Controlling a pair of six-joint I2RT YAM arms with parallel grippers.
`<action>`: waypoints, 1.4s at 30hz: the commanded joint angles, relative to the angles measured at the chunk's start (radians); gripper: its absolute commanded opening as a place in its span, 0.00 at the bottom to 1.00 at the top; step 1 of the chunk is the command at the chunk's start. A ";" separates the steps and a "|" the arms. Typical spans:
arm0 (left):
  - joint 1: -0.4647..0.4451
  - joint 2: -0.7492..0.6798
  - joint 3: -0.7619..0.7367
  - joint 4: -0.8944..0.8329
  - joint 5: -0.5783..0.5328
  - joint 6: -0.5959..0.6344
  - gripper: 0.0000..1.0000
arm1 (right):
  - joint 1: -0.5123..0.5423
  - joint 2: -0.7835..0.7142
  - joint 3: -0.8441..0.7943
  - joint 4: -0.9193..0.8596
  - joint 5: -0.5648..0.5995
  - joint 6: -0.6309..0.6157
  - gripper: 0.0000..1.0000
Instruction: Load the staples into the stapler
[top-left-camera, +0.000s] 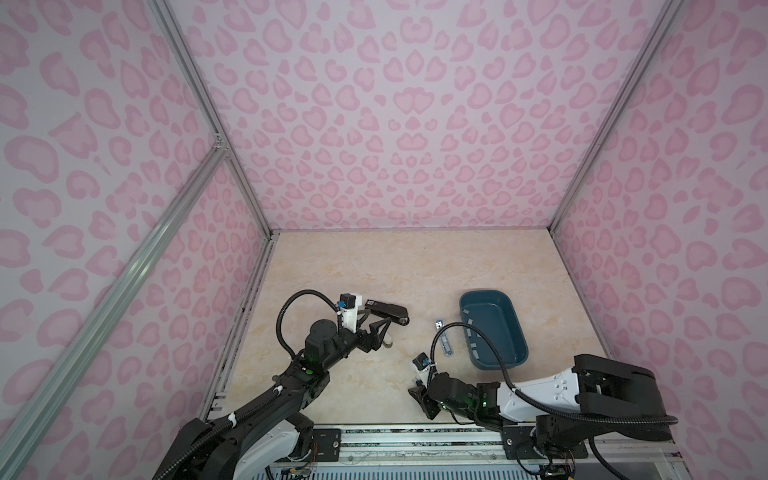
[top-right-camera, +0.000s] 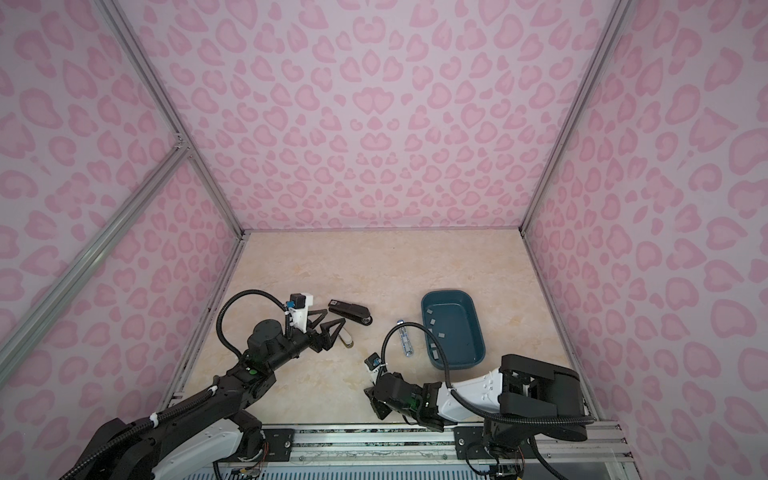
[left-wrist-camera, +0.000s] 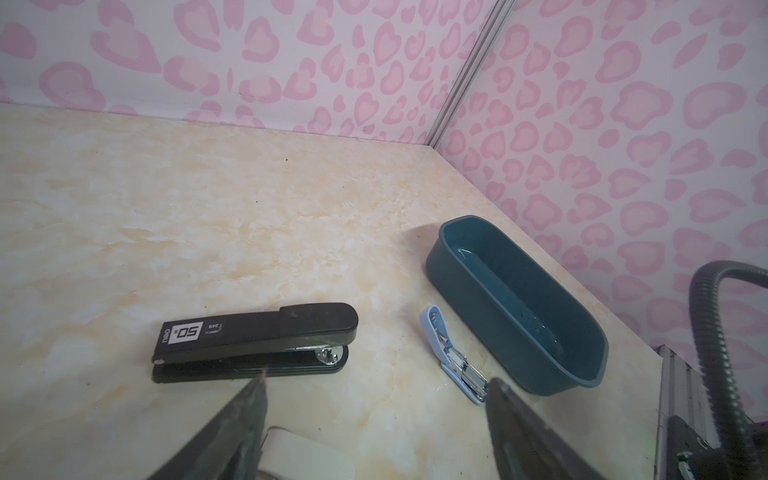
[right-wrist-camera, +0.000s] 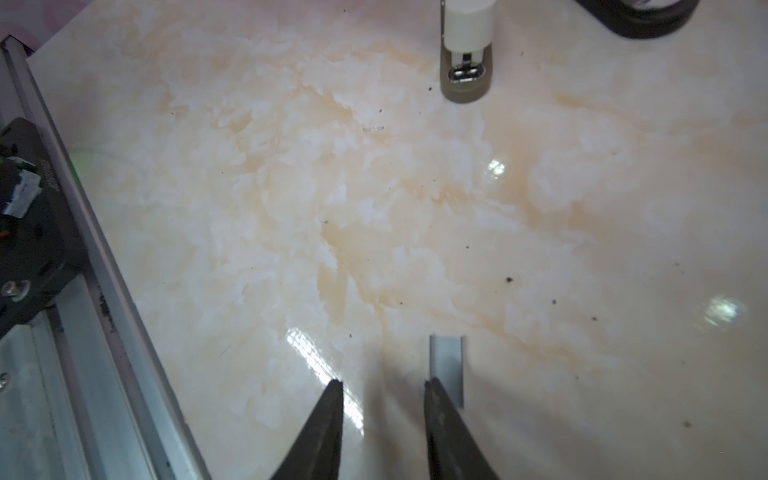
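1. Now, one staple strip (right-wrist-camera: 448, 361) lies on the tabletop (right-wrist-camera: 374, 208) near its front edge, just outside the parted, empty jaws of the right gripper (right-wrist-camera: 382, 388). More staples (top-right-camera: 434, 321) sit in the teal bin (top-left-camera: 519, 336) toward the right edge.
2. We shift sideways until the strip sits between the fingers (right-wrist-camera: 434, 401), then close across its narrow width.
3. The opened blue stapler (left-wrist-camera: 453, 357) lies beside the bin, and the left gripper (left-wrist-camera: 378, 380) hangs wide apart, empty.

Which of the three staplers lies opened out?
The pale blue stapler beside the teal tray: its metal magazine is exposed, whereas the black stapler and white stapler are shut.
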 joint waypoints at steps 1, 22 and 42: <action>0.002 -0.013 -0.007 0.003 -0.012 0.007 0.83 | -0.010 -0.027 -0.003 -0.023 0.041 -0.006 0.33; 0.000 -0.024 0.010 -0.037 -0.012 0.042 0.85 | 0.039 0.194 0.191 -0.265 0.166 -0.045 0.23; 0.002 -0.006 0.084 -0.106 -0.008 0.096 0.85 | -0.029 -0.132 0.197 -0.432 0.234 -0.049 0.10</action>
